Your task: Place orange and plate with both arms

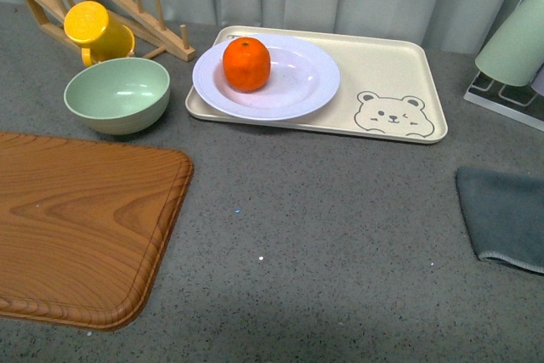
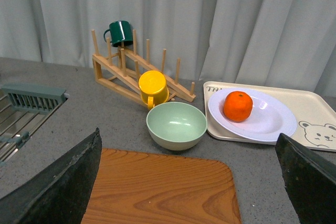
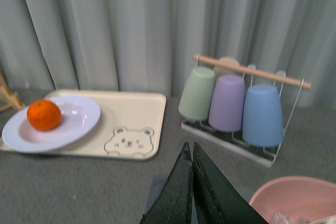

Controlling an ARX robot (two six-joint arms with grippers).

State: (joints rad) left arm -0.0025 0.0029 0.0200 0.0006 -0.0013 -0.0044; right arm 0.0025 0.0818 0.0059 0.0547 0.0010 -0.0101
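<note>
While the left gripper (image 2: 189, 182) stands wide open and empty, its dark fingers (image 2: 58, 182) framing the wooden cutting board (image 2: 163, 187), a pale green bowl (image 2: 176, 125) lies just past the board, with a yellow cup (image 2: 153, 88) on the wooden rack (image 2: 131, 69) behind it. Right of the bowl, the orange (image 2: 238, 106) sits in the white plate (image 2: 262, 124) on the beige bear tray (image 2: 315, 114). Holding nothing, the right gripper (image 3: 191, 182) has its fingers pressed together, with the plate and orange well ahead to one side and the upturned cups on the wire rack (image 3: 231, 103) to the other.
</note>
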